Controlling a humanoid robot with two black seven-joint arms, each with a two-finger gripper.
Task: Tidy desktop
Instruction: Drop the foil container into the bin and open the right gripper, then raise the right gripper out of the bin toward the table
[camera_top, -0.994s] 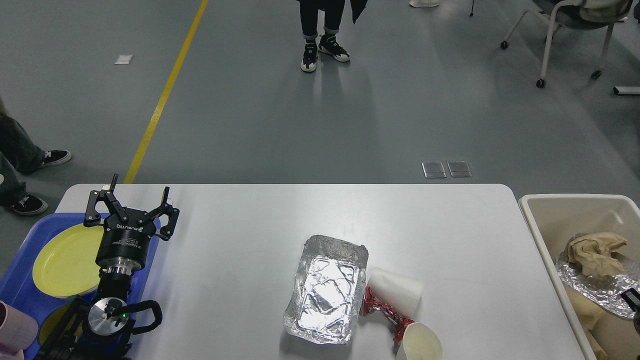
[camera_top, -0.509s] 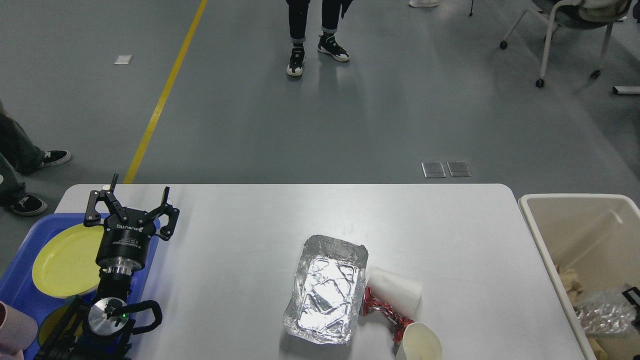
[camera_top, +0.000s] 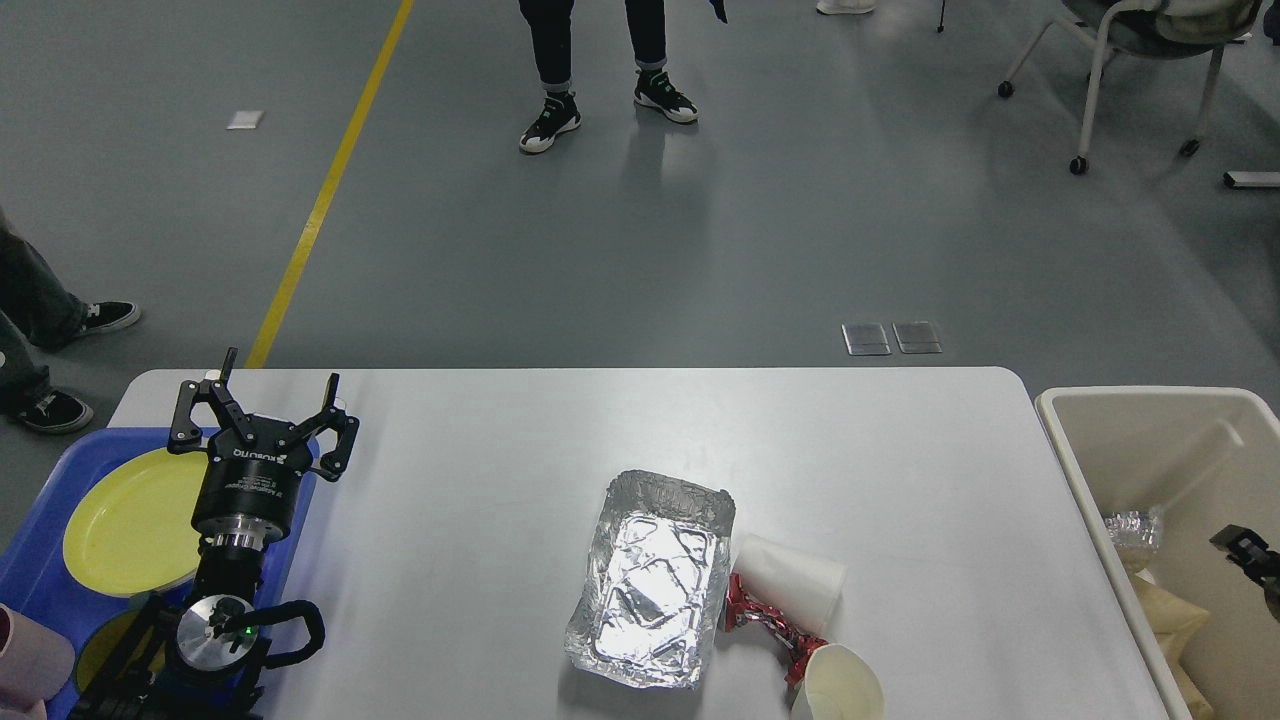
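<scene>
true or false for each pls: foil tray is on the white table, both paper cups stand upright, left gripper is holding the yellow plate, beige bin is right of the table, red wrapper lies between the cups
1. The foil tray is on the desktop. True.
2. Both paper cups stand upright. False: the white cup lies on its side.
3. The left gripper is holding the yellow plate. False: its fingers are spread open with nothing between them, and the plate rests in the blue tray.
4. The beige bin is right of the desktop. True.
5. The red wrapper lies between the two cups. True.
</scene>
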